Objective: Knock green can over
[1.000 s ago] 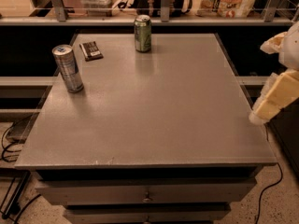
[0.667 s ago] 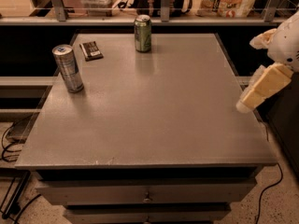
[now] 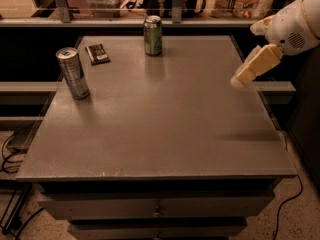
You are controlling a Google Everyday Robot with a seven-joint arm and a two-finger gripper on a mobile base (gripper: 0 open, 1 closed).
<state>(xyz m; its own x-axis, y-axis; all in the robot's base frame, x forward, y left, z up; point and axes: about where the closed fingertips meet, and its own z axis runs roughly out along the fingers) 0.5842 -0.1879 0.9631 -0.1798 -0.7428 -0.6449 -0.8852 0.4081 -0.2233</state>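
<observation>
Open tabletop between right-edge end effector and green can

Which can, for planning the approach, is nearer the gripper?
The green can at the far edge of the table; the taller silver can stands farther left. The gripper hovers near the right edge.

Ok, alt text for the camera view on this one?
A green can stands upright near the far edge of a grey table, while the robot's gripper hangs over the table's right side, well short of it. A taller silver can stands at the left, and a small dark packet lies flat between the two cans.
</observation>
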